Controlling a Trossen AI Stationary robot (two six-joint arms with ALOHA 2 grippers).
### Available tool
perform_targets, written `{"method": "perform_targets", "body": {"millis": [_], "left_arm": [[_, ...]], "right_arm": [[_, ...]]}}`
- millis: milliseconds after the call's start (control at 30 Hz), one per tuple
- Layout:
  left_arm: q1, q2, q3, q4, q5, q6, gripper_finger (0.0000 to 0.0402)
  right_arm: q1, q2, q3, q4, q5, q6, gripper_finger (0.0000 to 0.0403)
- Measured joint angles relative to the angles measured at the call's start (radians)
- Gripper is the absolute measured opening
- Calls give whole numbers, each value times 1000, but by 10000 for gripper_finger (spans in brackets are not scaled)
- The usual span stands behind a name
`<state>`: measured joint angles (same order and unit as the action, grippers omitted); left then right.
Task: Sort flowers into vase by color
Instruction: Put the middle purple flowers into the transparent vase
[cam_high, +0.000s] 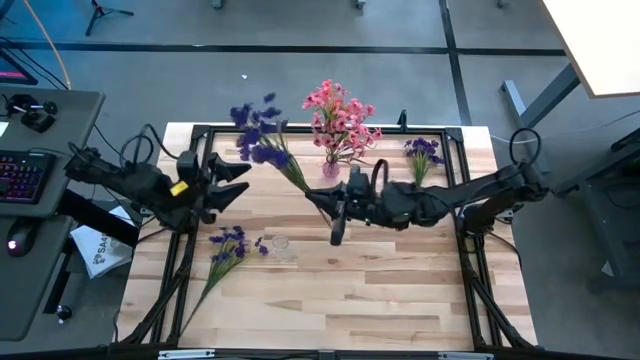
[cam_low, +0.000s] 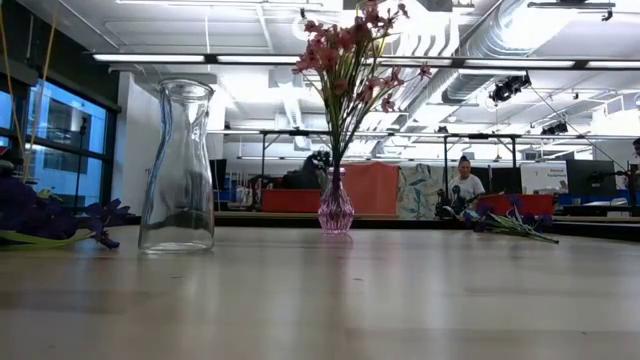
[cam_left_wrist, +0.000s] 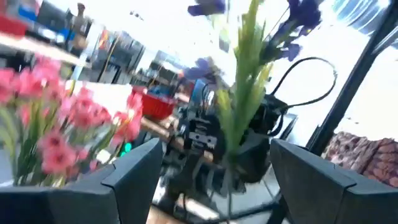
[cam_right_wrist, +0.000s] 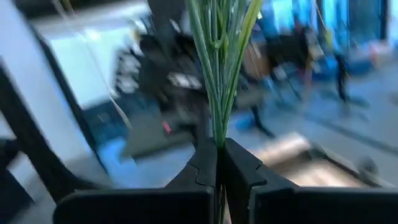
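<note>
We read the step in hand as carrying the purple bunch (cam_high: 265, 140) to the clear glass vase (cam_high: 281, 246), the empty one of the 2 vases on the tabletop (cam_high: 360, 300). The right claw (cam_high: 338, 212) is clamped on the stem ends of that bunch; its wrist view shows both fingers (cam_right_wrist: 205, 168) pressed together with the green stems rising out between them. The blossoms hang in the air on the far side of the clear vase, beside the pink flowers (cam_high: 340, 118) that already stand in the small pink vase (cam_high: 330, 166).

The left claw (cam_high: 228, 182) hangs spread wide on the far-left side of the clear vase, holding nothing, with the lifted bunch showing between its fingers (cam_left_wrist: 134, 171) in its wrist view.

To do this well, we would:
- swing the bunch upright before coming over the clear vase, so the stem ends point down
- keep the blossoms away from the pink flowers, since the sprays could tangle
- lower slowly, because the vase looks light and narrow-necked and a sideways push could tip it
- use the left claw to steady or guide the stems if they splay.

2 more purple bunches wait on the tabletop: 1 (cam_high: 228, 246) lies just left of the clear vase, and 1 (cam_high: 422, 152) lies well off to its far right, beyond the pink vase.
</note>
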<state>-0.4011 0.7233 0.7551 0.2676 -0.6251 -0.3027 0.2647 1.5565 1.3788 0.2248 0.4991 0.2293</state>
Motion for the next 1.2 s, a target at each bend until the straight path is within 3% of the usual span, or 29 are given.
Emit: {"method": "perform_targets", "body": {"millis": [133, 333, 500, 667, 933, 1067, 1200], "left_arm": [[-8, 75, 0, 108, 0, 118, 284], [4, 255, 23, 320, 19, 232, 284], [23, 348, 110, 319, 62, 280, 284], [51, 408, 176, 302, 185, 281, 284], [61, 443, 200, 274, 195, 270, 278], [61, 440, 200, 269, 176, 271, 224], [61, 434, 200, 251, 149, 272, 119]], "right_arm": [[-26, 22, 0, 142, -21, -55, 0], [-59, 54, 0, 228, -167, -50, 0], [-55, 74, 0, 230, -243, -47, 0], [-55, 88, 0, 250, -274, -44, 0], [-41, 88, 0, 251, -292, -34, 0], [-34, 88, 0, 251, -294, -46, 0], [-35, 88, 0, 249, -290, -47, 0]]}}
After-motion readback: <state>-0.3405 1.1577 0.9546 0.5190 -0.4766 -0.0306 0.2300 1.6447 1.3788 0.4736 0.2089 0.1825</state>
